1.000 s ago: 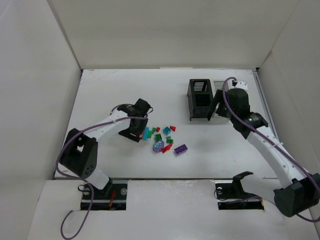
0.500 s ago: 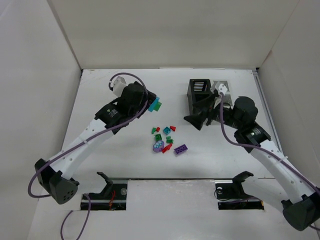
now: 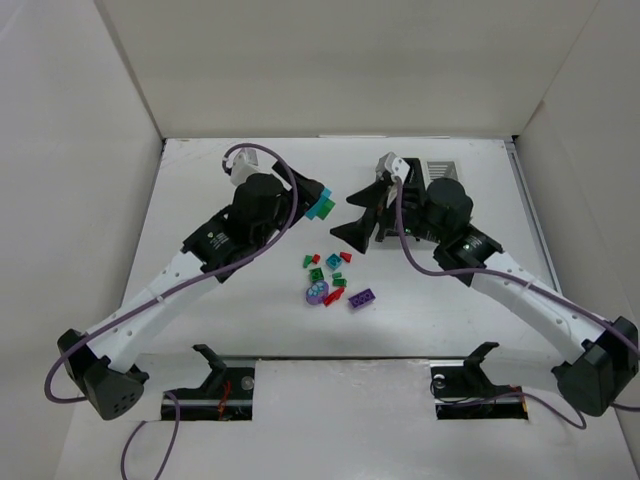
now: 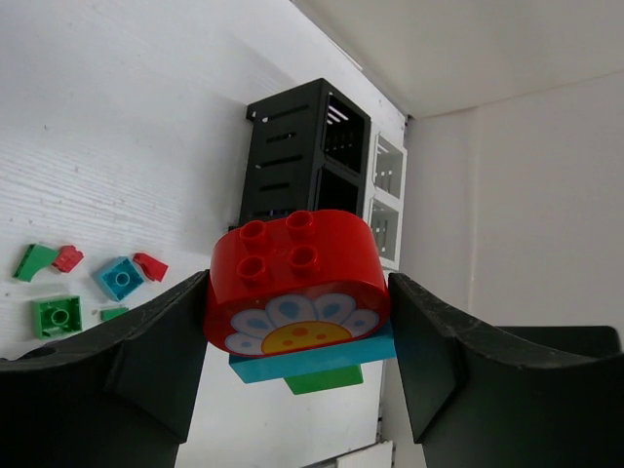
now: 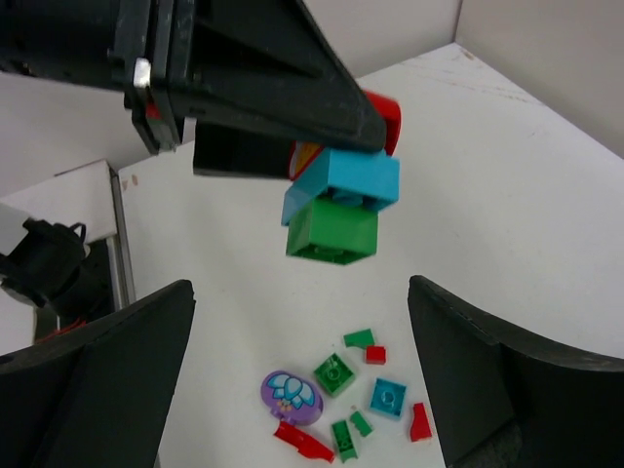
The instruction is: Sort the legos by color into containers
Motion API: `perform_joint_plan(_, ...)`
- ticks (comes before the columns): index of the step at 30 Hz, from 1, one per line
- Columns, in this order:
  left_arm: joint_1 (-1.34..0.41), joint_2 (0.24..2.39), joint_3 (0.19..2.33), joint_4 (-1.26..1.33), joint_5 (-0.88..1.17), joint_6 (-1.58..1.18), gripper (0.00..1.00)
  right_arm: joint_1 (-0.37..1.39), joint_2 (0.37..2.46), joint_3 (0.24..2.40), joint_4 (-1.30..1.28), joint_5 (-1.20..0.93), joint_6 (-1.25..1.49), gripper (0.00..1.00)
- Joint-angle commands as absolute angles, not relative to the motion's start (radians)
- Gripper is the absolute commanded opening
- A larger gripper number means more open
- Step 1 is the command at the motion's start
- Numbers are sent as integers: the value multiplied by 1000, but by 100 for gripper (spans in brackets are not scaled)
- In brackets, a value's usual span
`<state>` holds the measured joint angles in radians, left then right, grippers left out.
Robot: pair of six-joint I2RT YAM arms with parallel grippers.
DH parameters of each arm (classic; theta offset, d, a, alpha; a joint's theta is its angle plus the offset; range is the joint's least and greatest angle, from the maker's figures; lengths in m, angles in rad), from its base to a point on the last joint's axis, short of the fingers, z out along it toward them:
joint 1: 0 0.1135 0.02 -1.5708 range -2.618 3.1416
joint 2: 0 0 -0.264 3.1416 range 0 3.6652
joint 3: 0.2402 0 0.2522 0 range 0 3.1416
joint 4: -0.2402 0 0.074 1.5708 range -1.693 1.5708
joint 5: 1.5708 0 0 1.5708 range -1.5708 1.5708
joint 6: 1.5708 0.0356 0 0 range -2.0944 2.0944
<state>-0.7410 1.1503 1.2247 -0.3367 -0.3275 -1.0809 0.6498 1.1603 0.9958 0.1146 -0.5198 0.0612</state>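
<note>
My left gripper (image 3: 315, 204) (image 4: 297, 292) is shut on a stack of legos (image 4: 295, 292) held above the table: a red rounded brick with a flower print on top, a teal brick (image 5: 347, 180) under it, a green brick (image 5: 333, 232) lowest. My right gripper (image 3: 356, 215) (image 5: 300, 285) stands open just right of that stack, its fingers apart from it and holding nothing. Loose legos (image 3: 331, 275) lie below in green, teal, red and purple, among them a purple flower piece (image 5: 292, 397). The containers, a black bin (image 4: 297, 161) and a white bin (image 4: 386, 207), stand joined at the back right.
White walls enclose the table on three sides. In the top view the right arm covers most of the black bin, and the white bin (image 3: 441, 167) shows behind it. A purple brick (image 3: 362, 298) lies at the pile's right edge.
The left gripper lifted the stack off the pile and carried it up and right. The right gripper swung left from the bins toward the stack and opened wider.
</note>
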Motion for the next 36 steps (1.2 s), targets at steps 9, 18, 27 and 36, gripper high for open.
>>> perform_joint_plan(9,-781,1117,1207,-224,-321,-1069,30,666,1261,1118,236,-453,155,95)
perform_joint_plan(18,-781,1097,1186,-202,-339,-1078,30,666,1279,1127,236,-457,164,85)
perform_joint_plan(27,-781,1068,1157,-170,-348,-1097,30,666,1308,1146,236,-489,173,78)
perform_joint_plan(36,-781,1037,1137,-161,-357,-1106,30,666,1318,1155,227,-509,173,75)
